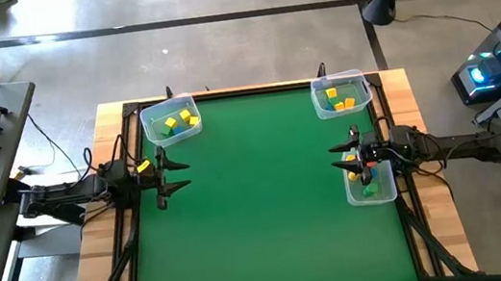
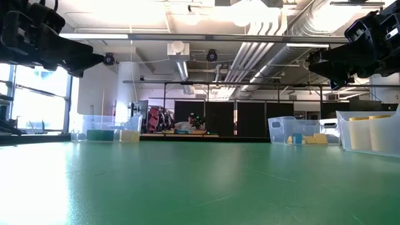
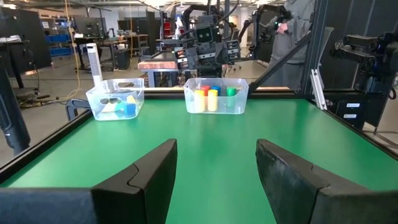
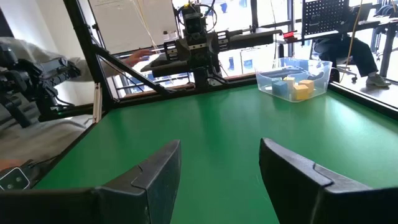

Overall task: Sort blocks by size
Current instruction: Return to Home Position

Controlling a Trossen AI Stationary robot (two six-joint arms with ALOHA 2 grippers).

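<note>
As blocks (image 1: 185, 120) sit in the upper-left bin (image 1: 145, 123), the left gripper (image 1: 177, 173) hangs spread just below it. The mat (image 1: 269, 206) between the arms holds none. The right gripper (image 1: 340, 158), spread too, is beside the lower-right bin (image 1: 373, 201) of blocks.

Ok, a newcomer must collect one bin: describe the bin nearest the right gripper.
On the green table, follow the right edge. The clear bin sits midway along it beside the right gripper, not in a corner like the other two bins, and holds upright cylinders.

Green table (image 2: 187, 187); clear bins (image 2: 342, 131) with yellow blocks (image 2: 361, 132); two dark arms (image 2: 44, 37) overhead
</note>
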